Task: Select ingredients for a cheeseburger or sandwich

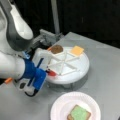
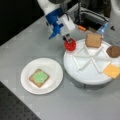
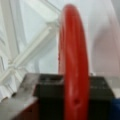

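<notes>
- The pincer (image 2: 67, 38) is clamped on the red tomato disc (image 2: 70, 44), low at the edge of the white divided tray (image 2: 82, 75).
- Raised ribs (image 2: 87, 60) split the tray into wedges and block sideways passes.
- Toast square (image 2: 93, 40), patty (image 2: 113, 51) and cheese (image 2: 112, 71) fill the wedges on that front view's right.
- Bare desk (image 2: 30, 45) lies open between the tray and the paper plate (image 2: 53, 67).
- On the plate, the lettuce-topped toast (image 2: 39, 77) stands uncovered from above.

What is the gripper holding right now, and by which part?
The gripper holds the red tomato disc edge-on by its rim, above the divided tray; in the wrist view the disc stands upright between the jaws.
</notes>
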